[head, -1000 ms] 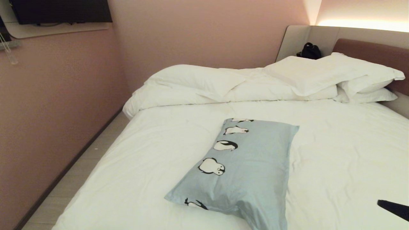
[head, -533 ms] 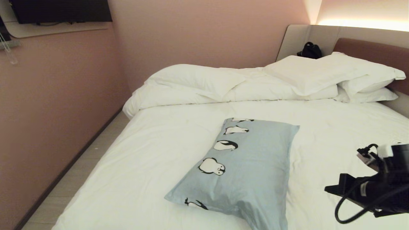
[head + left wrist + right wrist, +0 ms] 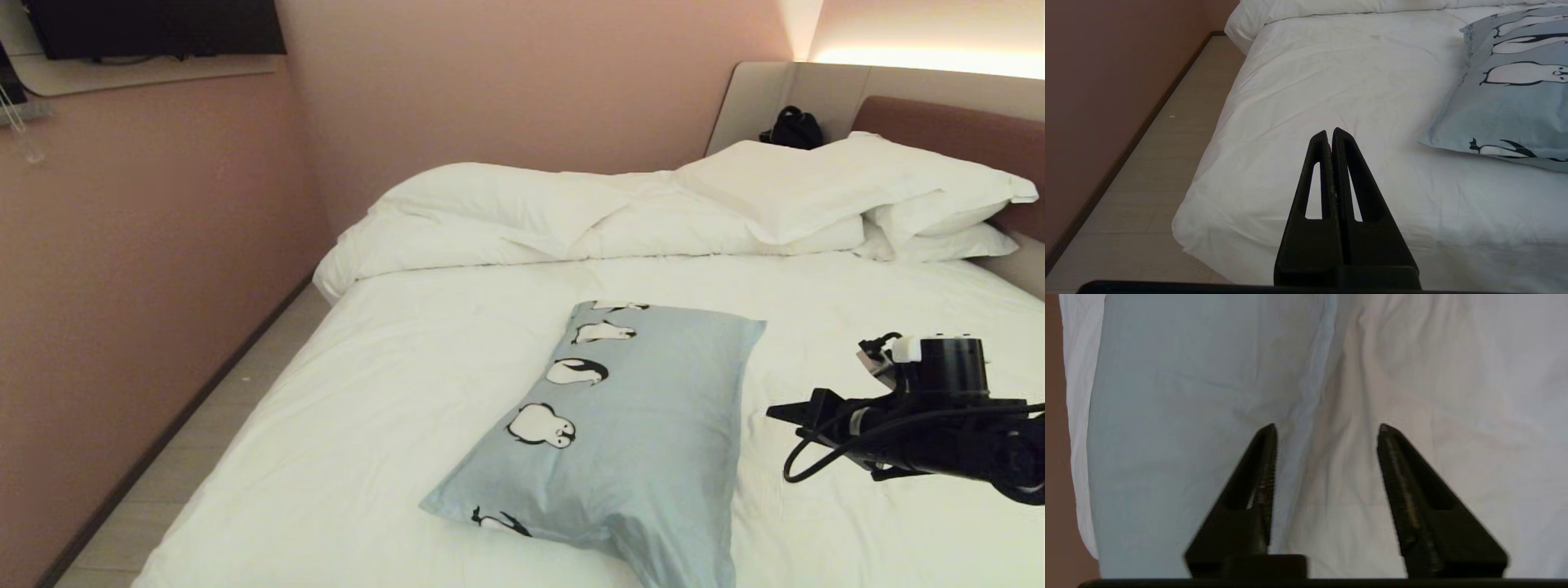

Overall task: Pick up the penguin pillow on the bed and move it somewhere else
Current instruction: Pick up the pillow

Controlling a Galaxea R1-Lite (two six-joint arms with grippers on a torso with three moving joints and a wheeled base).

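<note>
Lying flat, penguin pillow (image 3: 629, 433), long axis toward duvet (image 3: 506, 212), on bed (image 3: 392, 392)

The bed (image 3: 392, 392) carries a smooth white sheet, with a brown padded headboard (image 3: 963, 135) at its far right corner. The penguin pillow (image 3: 620, 433) lies flat near the middle of the sheet, its near corner toward the bed's foot. A bunched white duvet (image 3: 506, 216) and stacked white pillows (image 3: 914, 204) lie along the far side.
</note>
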